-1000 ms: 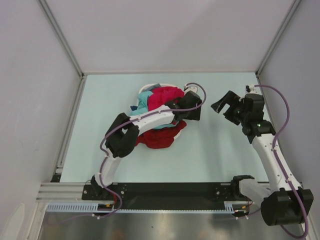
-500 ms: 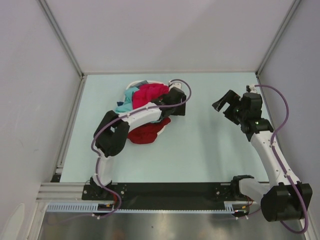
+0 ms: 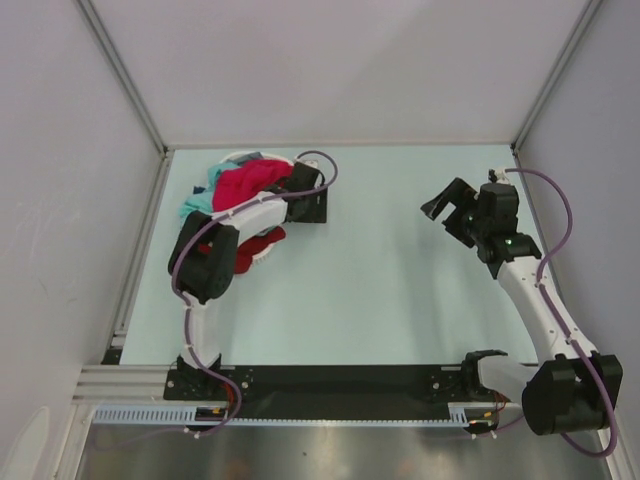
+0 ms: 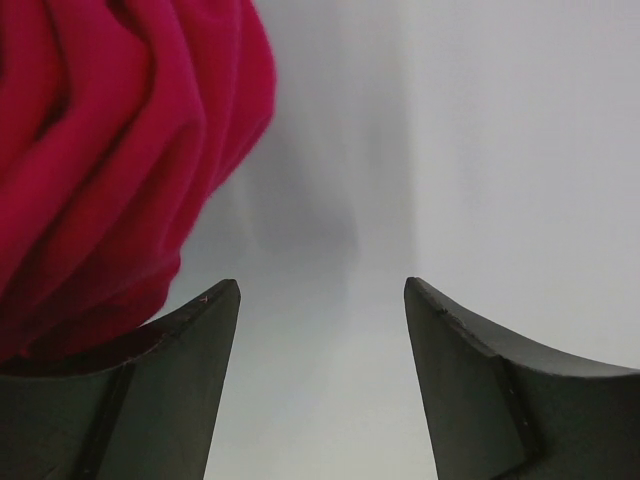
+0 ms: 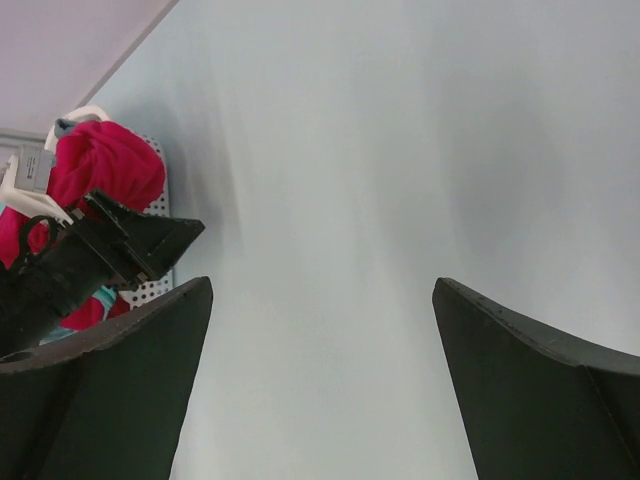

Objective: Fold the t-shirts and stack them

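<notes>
I see the table (image 3: pixel 400 300) with both arms over its far half. The t-shirts (image 3: pixel 245 185) lie heaped in a basket (image 5: pixel 152 205) at the far left, with the pink shirt (image 3: pixel 252 182) on top, teal (image 3: pixel 197 204) at the left edge and maroon (image 3: pixel 262 244) on the near side.

The left gripper (image 4: pixel 322 290) sits at the heap's right edge. Its fingers are fairly wide with nothing between them, and pink cloth touches the left finger (image 4: pixel 170 390).

The right gripper (image 3: pixel 447 208) hovers far right, well apart from the heap, fully wide and empty.

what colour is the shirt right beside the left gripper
The shirt is bright crimson-pink, clearest in the left wrist view.
</notes>
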Robot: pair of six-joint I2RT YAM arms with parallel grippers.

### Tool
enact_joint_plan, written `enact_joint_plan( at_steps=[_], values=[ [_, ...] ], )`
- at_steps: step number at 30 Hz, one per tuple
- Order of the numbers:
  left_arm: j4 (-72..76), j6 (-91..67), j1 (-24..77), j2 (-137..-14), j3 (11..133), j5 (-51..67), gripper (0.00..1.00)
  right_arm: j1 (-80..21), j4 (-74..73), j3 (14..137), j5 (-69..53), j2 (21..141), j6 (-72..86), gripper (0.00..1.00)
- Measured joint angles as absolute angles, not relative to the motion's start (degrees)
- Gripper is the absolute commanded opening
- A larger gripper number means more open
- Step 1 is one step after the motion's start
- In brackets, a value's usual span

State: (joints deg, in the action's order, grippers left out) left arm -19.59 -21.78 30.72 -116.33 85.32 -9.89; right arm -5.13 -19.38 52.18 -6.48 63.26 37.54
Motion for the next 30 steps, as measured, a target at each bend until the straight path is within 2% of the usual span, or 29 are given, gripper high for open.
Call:
enact_joint_plan(
  at_steps=[10, 15, 24, 30],
  values=[
    [-25.34, -11.88, 19.73, -118.80, 88.25, -5.65, 0.75, -6.04, -18.63, 52.18, -6.24, 64.34, 37.65, 1.00],
    [-27.35, -10.26, 15.51, -124.20, 96.68, -4.27, 0.76, -6.24, -18.72, 52.47, -5.69, 64.75, 37.74, 1.00],
    [-33.63, -8.58, 12.29, -138.43, 119.26, -5.74, 0.80, -6.66, -19.53, 54.43, -4.19, 65.60, 37.93, 1.00],
    [-35.20, -8.86, 8.32, -140.81, 125.78, -1.19, 0.79, -7.42, -20.34, 56.14, -3.14, 66.85, 38.17, 1.00]
  ],
)
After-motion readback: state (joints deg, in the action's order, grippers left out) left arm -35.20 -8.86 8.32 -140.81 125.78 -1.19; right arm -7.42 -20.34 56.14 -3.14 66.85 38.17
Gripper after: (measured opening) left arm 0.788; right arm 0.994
